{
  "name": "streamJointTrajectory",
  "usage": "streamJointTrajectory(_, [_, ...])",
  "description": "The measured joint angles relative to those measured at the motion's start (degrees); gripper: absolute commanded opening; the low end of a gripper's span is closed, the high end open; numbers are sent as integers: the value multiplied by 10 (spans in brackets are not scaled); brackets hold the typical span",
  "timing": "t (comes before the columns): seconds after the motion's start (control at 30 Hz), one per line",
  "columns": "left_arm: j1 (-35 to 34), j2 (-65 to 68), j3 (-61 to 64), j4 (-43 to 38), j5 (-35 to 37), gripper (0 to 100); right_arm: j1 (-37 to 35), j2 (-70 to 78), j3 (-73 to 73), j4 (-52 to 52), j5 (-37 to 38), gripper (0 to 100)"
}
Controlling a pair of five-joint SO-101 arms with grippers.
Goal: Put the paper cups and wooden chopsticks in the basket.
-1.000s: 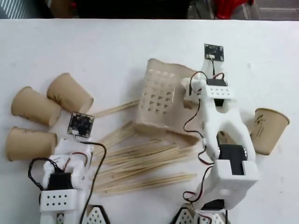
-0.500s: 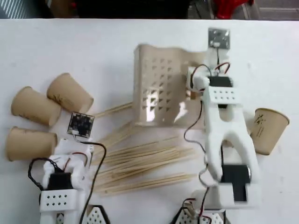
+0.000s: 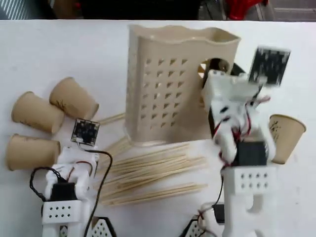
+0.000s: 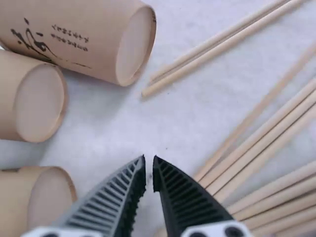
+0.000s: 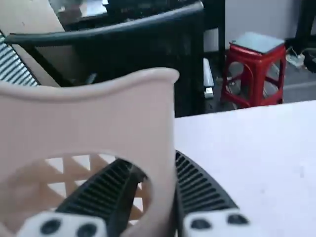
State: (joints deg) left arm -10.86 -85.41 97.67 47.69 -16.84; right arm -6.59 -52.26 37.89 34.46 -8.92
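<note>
A white tabletop [image 3: 64, 49] seen from above, with two white robot arms at its near edge. A tall beige basket [image 3: 165, 84] with rows of small holes is upright in the middle of the tabletop, its wavy rim toward the far edge; whether its base rests on the surface cannot be told. The right tool [image 5: 157, 167] is clamped on the basket's side wall at a handle cutout, one dark ribbed finger inside and one outside. A loose spread of wooden chopsticks [image 3: 153, 173] lies between the two arms, just in front of the basket toward the near edge. Three paper cups lie on their sides near the left edge: one [image 3: 74, 98] farthest back, one [image 3: 37, 112] touching it, and one [image 3: 32, 151] nearer the front. A fourth paper cup [image 3: 285, 136] lies near the right edge, just beside the right arm. The left tool [image 4: 149, 168] hangs over bare tabletop between the three cups and the chopsticks, its fingers almost together with a thin slit between them and nothing held.
</note>
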Motion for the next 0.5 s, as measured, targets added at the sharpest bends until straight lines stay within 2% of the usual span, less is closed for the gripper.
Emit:
streamJointTrajectory(0.2, [0, 0, 0, 0, 0, 46, -4, -33, 127, -178, 1, 16])
streamJointTrajectory(0.5, [0, 0, 0, -1, 0, 50, -4, 75, 130, -305, 19, 16])
